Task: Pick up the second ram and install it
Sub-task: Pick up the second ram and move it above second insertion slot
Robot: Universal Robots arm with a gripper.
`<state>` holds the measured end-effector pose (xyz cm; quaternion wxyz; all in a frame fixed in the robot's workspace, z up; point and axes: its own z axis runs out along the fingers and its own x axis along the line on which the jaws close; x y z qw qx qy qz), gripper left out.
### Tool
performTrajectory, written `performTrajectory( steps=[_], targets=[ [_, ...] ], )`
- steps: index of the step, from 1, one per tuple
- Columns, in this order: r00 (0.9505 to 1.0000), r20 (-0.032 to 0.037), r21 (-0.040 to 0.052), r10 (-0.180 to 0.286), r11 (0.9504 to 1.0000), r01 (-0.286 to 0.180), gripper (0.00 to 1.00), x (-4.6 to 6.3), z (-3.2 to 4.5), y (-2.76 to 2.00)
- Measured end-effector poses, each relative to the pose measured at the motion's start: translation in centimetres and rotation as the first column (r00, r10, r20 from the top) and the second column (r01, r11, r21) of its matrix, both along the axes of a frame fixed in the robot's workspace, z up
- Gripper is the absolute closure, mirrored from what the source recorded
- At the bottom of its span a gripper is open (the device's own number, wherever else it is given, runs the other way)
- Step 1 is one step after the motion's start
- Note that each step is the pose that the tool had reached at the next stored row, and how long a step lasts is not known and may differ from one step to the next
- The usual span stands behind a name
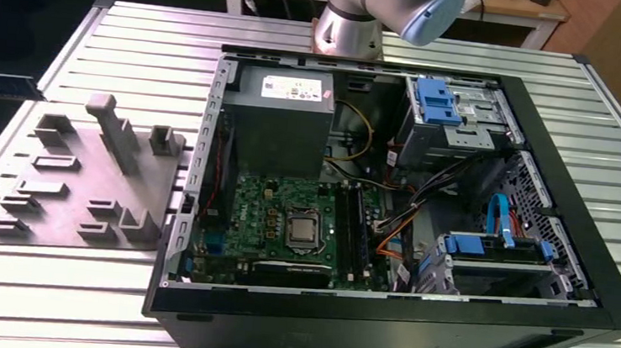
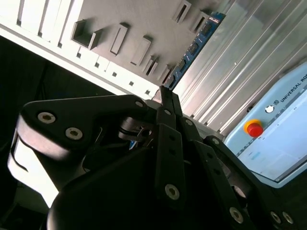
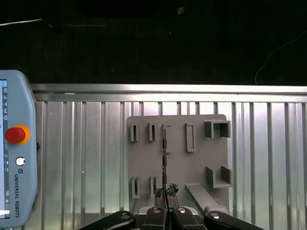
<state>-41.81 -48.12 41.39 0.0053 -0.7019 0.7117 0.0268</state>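
The gripper [image 3: 166,192] hangs over the grey fixture plate [image 3: 196,167]. Its 2 black fingers [image 2: 169,139] are pressed together at the tips with the second ram between them, which is clear in both wrist views. The second ram [image 3: 164,158] is in the gripper. It is held edge-on between the fingertips, clear of the plate. In the first wrist view it appears as a thin dark line running away from the fingertips. In the second wrist view the stick [image 2: 194,48] shows its blue-green face and a row of small black chips, and its near end is held between the closed fingertips [image 2: 164,93]. The plate [image 2: 134,14] lies flat on the ribbed aluminium bench [image 3: 96,158]. A pale blue teach pendant [image 3: 17,158] with 1 red stop button [image 3: 14,135] rests on the bench near the plate, without touching it. In the exterior view the same plate [image 1: 74,179] sits at the exterior view's left, just beside an open black computer case [image 1: 388,316] lying on its side. The case's green motherboard [image 1: 273,213] is exposed, and the base of the arm [image 1: 353,13] rises behind the case.
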Motion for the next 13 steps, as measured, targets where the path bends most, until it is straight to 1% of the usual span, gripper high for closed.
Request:
performTrajectory(
  steps=[3,9,13],
  targets=[
    [1.0000,0.0013,0.0006,-0.001,1.0000,0.001,0.89,0.00,0.13,0.00],
    [1.0000,0.0011,0.0008,-0.001,1.0000,0.001,0.89,0.02,0.15,0.00],
    [1.0000,0.0009,0.0008,-0.001,1.0000,0.001,0.89,0.54,0.14,0.00]
  ],
)
